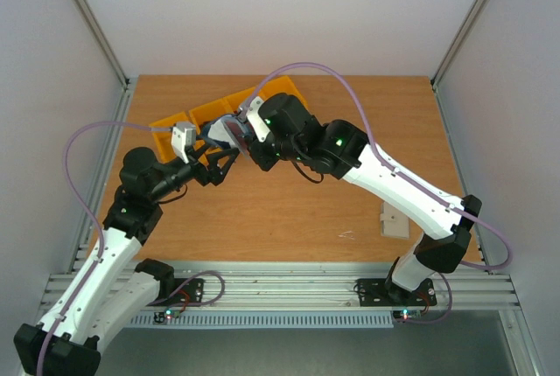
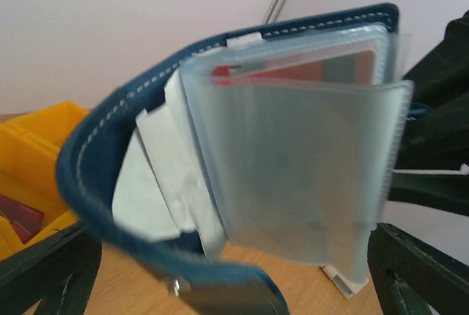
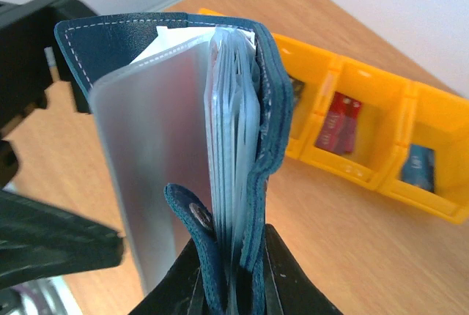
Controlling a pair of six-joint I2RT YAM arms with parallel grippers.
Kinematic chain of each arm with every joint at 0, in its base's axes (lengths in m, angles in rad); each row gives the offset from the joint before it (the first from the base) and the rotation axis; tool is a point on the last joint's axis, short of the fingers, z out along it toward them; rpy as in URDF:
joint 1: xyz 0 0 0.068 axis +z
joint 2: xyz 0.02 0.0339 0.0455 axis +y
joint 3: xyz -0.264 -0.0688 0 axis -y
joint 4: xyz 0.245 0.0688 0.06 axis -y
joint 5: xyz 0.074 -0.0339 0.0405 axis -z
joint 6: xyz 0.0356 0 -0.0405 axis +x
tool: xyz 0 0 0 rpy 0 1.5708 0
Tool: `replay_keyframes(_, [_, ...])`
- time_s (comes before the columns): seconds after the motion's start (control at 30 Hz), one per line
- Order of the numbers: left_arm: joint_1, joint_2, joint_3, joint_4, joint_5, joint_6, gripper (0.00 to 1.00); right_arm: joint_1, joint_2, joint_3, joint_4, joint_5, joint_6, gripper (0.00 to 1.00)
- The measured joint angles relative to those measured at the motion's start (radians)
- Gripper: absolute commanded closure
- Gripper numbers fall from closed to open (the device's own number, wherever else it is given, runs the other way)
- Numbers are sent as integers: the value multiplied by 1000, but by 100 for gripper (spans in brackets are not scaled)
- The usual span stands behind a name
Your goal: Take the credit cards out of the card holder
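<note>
The card holder (image 3: 168, 110), a dark navy folding wallet, is held upright above the table with its clear sleeves fanned open. My right gripper (image 3: 234, 275) is shut on its lower edge, next to the snap tab. A red credit card (image 2: 300, 72) shows inside one sleeve. My left gripper (image 2: 231, 275) is open, one finger (image 2: 47, 267) on each side of the card holder (image 2: 110, 154), not gripping it. From above, both grippers meet over the table's back left, the left gripper (image 1: 217, 163) just below the right gripper (image 1: 238, 136).
Yellow bins (image 1: 229, 109) stand in a row behind the grippers. They hold red cards (image 3: 338, 121) and a blue card (image 3: 419, 165). A beige pad (image 1: 393, 219) lies near the right arm's base. The right arm stretches across the table's middle.
</note>
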Motion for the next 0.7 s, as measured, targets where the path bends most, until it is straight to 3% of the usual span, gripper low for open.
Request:
replay_keyframes(0.3, [0,2,-4,2,-12,0,1,25,50,44,-10,-35,-1,99])
replay_keyframes(0.33, [0,2,-4,2,-16,0,5,25,51,50,-13,-39,-3,99])
replay_keyframes(0.43, [0,2,-4,2,-24,-3,27,25,50,58,-18,-68,-15,99])
replay_keyframes(0.5, [2,0,-7,2,-24,-8,56,16,45,60,-19,-98,-30,99])
replay_keyframes(0.67, [7,-9,-17,10,-9,-13,97,-51,12,60,-41,-267,-61,99])
replay_keyframes(0.7, [8,-11,-18,14,-9,-18,99,-68,6,60,-47,-309,-64,99])
